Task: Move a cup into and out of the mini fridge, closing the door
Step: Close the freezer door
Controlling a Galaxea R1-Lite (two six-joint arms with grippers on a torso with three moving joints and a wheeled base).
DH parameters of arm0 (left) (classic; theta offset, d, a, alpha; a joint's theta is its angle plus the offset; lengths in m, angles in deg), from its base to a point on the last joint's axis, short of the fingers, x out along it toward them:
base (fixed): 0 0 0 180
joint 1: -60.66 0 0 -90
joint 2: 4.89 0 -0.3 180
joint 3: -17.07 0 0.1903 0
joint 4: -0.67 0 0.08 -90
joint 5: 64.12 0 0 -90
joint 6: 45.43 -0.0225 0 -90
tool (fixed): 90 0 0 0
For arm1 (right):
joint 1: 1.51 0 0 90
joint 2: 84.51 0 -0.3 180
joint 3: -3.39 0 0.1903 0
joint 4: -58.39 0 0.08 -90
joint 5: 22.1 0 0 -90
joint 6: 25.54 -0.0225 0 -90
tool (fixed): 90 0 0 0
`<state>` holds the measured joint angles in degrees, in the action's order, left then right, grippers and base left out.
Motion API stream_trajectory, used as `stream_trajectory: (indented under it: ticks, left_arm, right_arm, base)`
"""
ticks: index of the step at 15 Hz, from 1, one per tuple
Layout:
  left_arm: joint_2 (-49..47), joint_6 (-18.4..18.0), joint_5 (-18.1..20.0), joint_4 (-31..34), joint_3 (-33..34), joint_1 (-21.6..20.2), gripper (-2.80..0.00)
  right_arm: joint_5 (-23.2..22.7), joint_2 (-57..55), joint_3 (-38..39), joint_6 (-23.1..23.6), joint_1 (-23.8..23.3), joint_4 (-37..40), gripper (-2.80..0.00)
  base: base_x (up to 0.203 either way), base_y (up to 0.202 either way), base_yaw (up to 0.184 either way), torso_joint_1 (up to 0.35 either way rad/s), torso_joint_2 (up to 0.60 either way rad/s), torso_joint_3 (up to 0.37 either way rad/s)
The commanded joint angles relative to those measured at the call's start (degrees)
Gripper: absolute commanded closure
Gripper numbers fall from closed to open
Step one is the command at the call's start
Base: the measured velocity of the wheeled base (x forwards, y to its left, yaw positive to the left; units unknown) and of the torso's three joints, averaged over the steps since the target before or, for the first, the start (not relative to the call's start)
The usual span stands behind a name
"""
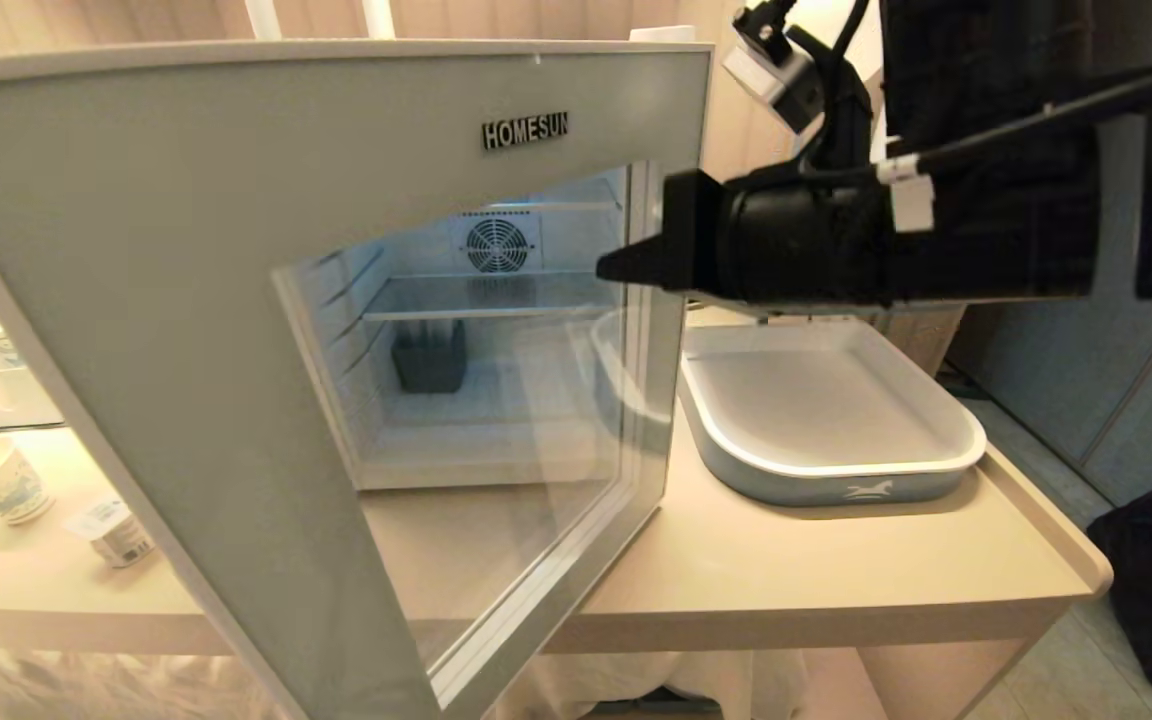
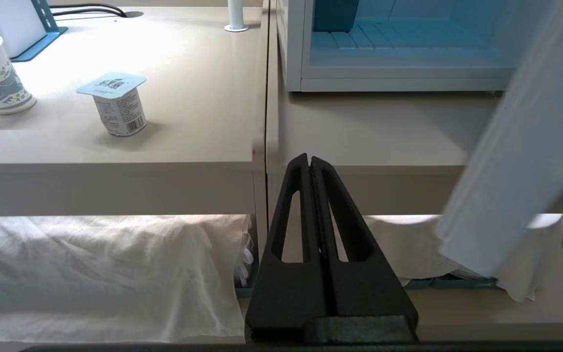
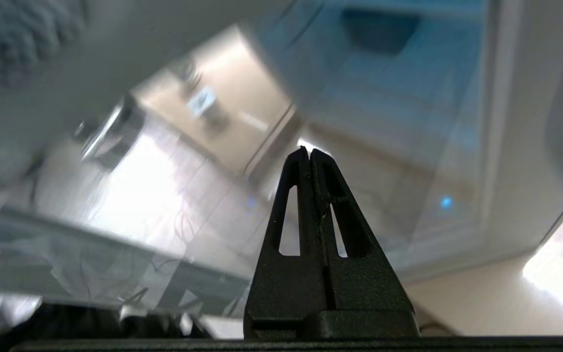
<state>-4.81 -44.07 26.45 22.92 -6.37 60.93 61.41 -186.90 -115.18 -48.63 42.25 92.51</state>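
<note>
Closed tight and empty, my right hand (image 1: 608,268) reaches in level from the right, its tip in front of the door's glass near the hinge side; whether it touches the frame I cannot tell. My left hand (image 2: 309,161) is closed too, holding nothing, low in front of the bench (image 1: 786,570) edge.

My door stands swung wide toward me, and through its glass I see the fridge (image 1: 496,330) interior: white walls, a clear shelf, a round rear fan, and a dark grey holder (image 1: 429,357) on the floor of the compartment. The cup (image 1: 6,482) is outside, upright on the bench well to the left of the fridge, with a small foil-lidded pot (image 1: 116,533) just beside it. A white tray (image 1: 936,400) with a grey-blue wall sits on the bench to the right of the fridge, and it bears a small white horse mark on its front.

White cloth (image 2: 100,274) lies on the shelf under the bench.

"HOMESUN" is lettered across the top of the door. Print on the pot's lid and side is too small to read.
</note>
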Motion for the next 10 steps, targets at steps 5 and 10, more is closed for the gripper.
stream_trajectory:
  ticks: [5, 10]
  left_arm:
    - [0.01, 0.04, 0.04, -0.02, -0.01, 0.0, 0.0]
    - [0.01, 0.04, 0.04, -0.02, 0.07, 0.0, 0.0]
  right_arm:
    - [13.68, -21.23, -16.34, 2.68, 2.13, 2.16, 0.0]
    - [18.5, -23.19, -15.71, 4.09, 3.04, 1.12, 0.0]
  base:
    - [0.0, 0.0, 0.0, 0.0, 0.0, 0.0]
    - [0.0, 0.0, 0.0, 0.0, 0.0, 0.0]
